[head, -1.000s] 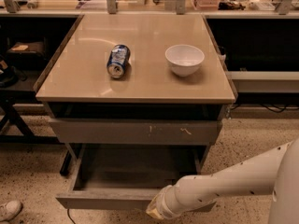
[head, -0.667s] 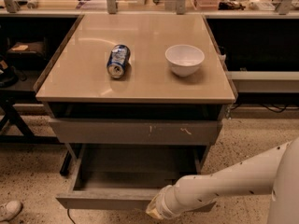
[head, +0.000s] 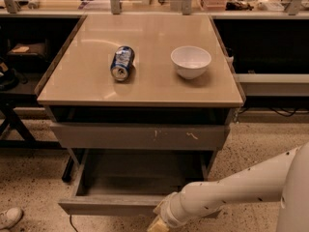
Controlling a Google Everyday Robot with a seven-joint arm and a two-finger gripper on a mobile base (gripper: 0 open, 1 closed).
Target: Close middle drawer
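Note:
The middle drawer (head: 108, 205) is pulled far out at the bottom of the cabinet. It is a wide shallow grey box with a plain flat front, and its inside (head: 140, 173) holds nothing I can see. My gripper (head: 158, 224) is at the bottom edge of the view, right at the drawer's front, a little right of its middle. The white arm (head: 231, 190) reaches to it from the lower right. Only a fingertip of the gripper is cut off by the view's edge.
Above the open drawer is a shut grey front with pale scratch marks (head: 140, 137). On the tan tabletop (head: 87, 81) lie a blue can on its side (head: 122, 63) and a white bowl (head: 190, 61). A shoe (head: 8, 217) is on the floor at lower left.

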